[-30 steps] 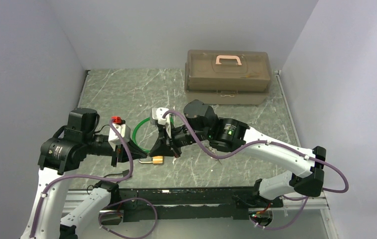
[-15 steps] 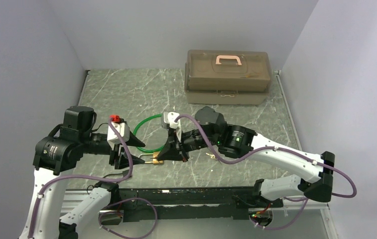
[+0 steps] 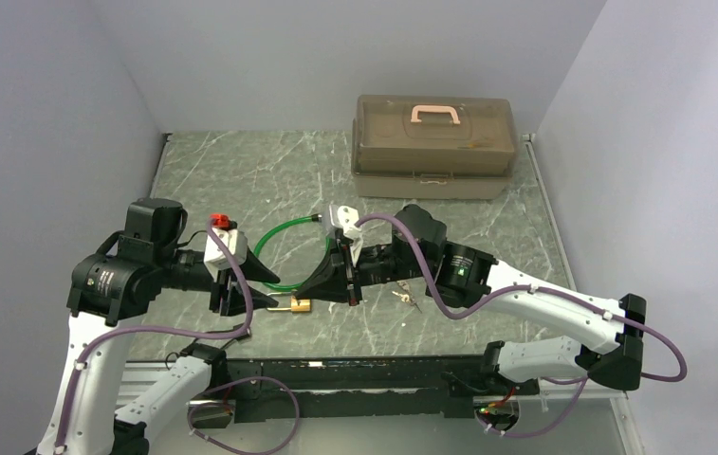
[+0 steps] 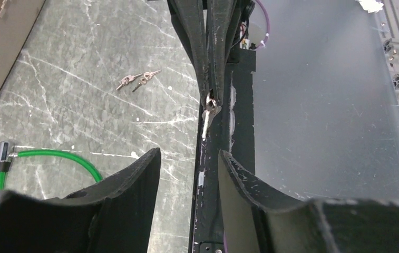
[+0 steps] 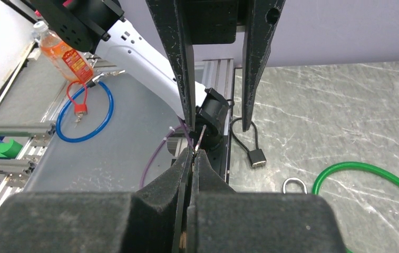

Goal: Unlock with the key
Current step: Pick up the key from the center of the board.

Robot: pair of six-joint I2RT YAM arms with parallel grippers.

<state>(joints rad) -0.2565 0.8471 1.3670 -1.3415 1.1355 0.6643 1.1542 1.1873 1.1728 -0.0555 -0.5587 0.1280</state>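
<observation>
Since a few seconds ago the left hand [image 3: 274, 291] has gone from pinched shut to open. The right arm has slid off to the right, and its hand [image 3: 303, 293] is now held high with tips pointing left at the padlock [image 3: 300, 304]. The padlock hasn't shifted.

The right hand is shut tight on the key [image 4: 208, 113], gripping it by the head, with the thin blade sticking out past the tips. In the left wrist view the key hangs off the pinched right hand [image 4: 210, 95], in the air over the near edge of the surface [image 3: 222, 180], facing the left hand [image 4: 189, 153]. In the right wrist view the key [image 5: 200, 138] pokes out just beyond the closed tips of the right hand [image 5: 193, 153]. It is not in the padlock. A silver shackle loop [image 5: 293, 185] lies on the surface to the right of that hand, apart from the blade.

The left hand's jaws are partway apart with nothing between them. From the top it sits just left of the padlock, lower finger [image 3: 258, 301] close to the shackle end; contact can't be told.

The brass padlock lies flat near the front edge, between the two hands. Loose keys [image 3: 402, 297] lie on the surface right of the right hand, well apart from the padlock and also seen in the left wrist view [image 4: 136, 80]. A green cable [image 3: 279, 228] curves behind the hands. A box [image 3: 433, 142] stands at the back, lid shut.
</observation>
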